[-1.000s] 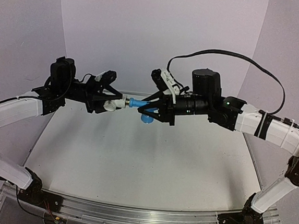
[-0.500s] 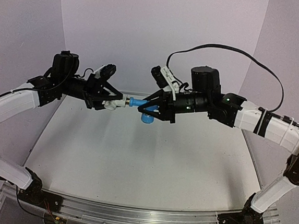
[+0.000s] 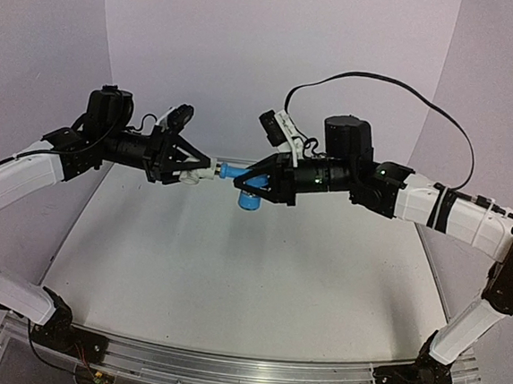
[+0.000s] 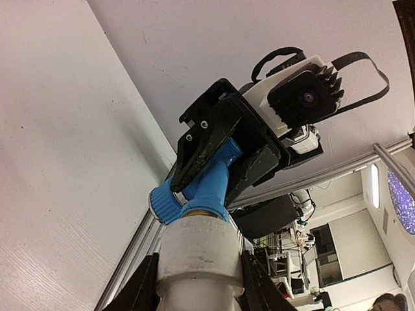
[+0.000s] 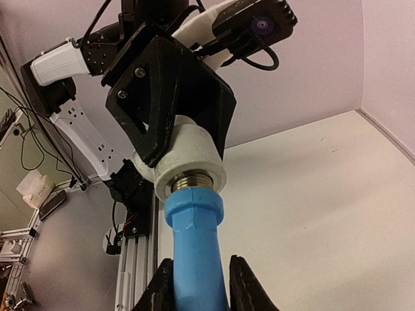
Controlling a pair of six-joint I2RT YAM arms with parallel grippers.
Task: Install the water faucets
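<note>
Left tool [image 3: 189, 172]: closed down to the width of the fitting [image 4: 200, 253], one finger on each side of the white cylinder, open mouth facing the other arm.

Right tool [image 3: 253, 184]: closed on the blue body of the tap [image 5: 193, 253], fingers flanking it low on the stem. The tap's side branch [image 3: 251, 201] hangs below the tool.

Position: the two tools meet nose to nose in mid-air, well above the tabletop [image 3: 231, 280], with neither part resting on anything. Tap and fitting are roughly coaxial. The metal thread [image 5: 192, 183] is in the fitting's mouth, with a band of it showing between the white rim and the blue collar [image 5: 193, 208]. Can't tell how many turns are engaged.

Handling, my read:
- Both parts are light, rigid plastic, so weight is no issue and torque is.
- The fitting is round and smooth and will likely spin in the pads if the thread binds. Grip it mid-barrel, clear of the mouth.
- The tap body is slick too. Hold it on the stem just behind the collar, keeping clear of the side branch.
- Metal thread into plastic will probably cross-thread if the axes tilt, so keep them in line and the axial push light.
</note>
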